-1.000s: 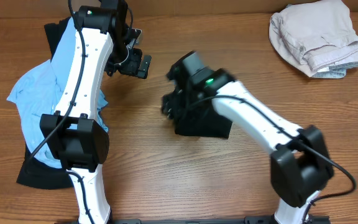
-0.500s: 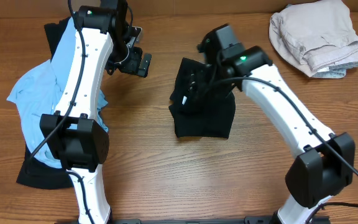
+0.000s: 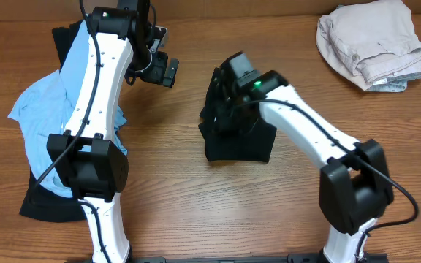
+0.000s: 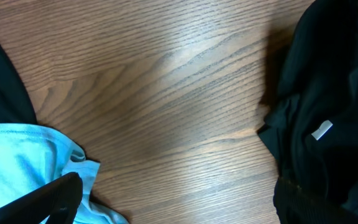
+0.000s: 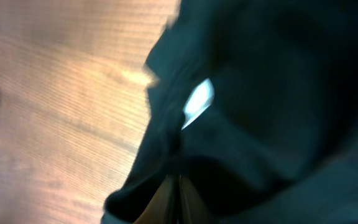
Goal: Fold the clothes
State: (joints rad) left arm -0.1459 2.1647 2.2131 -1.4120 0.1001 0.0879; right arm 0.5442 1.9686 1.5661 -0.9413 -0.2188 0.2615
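Observation:
A folded black shirt point(image 3: 243, 142) lies mid-table; its small white tag point(image 4: 321, 130) shows in the left wrist view and as a blur point(image 5: 197, 99) in the right wrist view. My right gripper point(image 3: 221, 102) is above the shirt, and its fingers point(image 5: 179, 199) are pressed together. My left gripper point(image 3: 159, 69) hovers open over bare wood to the shirt's upper left, with nothing between its jaws point(image 4: 179, 208). A light blue garment point(image 3: 39, 109) lies at the left, over another black one point(image 3: 42, 201).
A crumpled beige garment point(image 3: 371, 44) sits at the back right corner. The left arm's white links stand over the blue garment. Bare wooden table point(image 3: 196, 212) stretches along the front and between the two grippers.
The right gripper moved a little to the right above the shirt and shut there. The left gripper shifted slightly and stayed open.

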